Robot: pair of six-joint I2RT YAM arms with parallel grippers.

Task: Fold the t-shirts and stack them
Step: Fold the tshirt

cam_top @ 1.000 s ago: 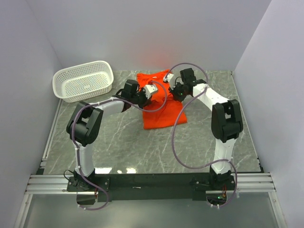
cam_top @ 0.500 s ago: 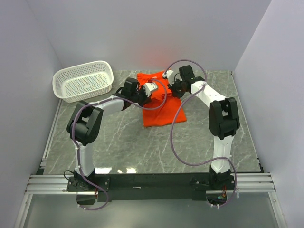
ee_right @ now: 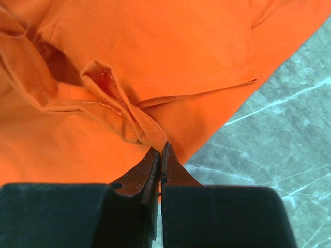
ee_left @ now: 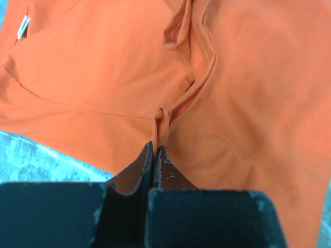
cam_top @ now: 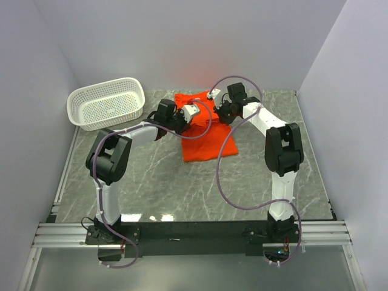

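Partly covered, t-shirt (cam_top: 205,147) pinched by left gripper (ee_left: 155,149) and right gripper (ee_right: 161,149)

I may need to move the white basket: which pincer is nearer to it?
Left. The left pincer pinches the t-shirt just right of the basket; the right pincer pinches it farther right.

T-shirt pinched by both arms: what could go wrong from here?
1. Left fingers hold only a thin pinch of the t-shirt; it may slip out when pulled.
2. Right fingers grip a bunched hem fold, so the crease may land crooked.
3. The purple cable droops over the cloth and could drag it.
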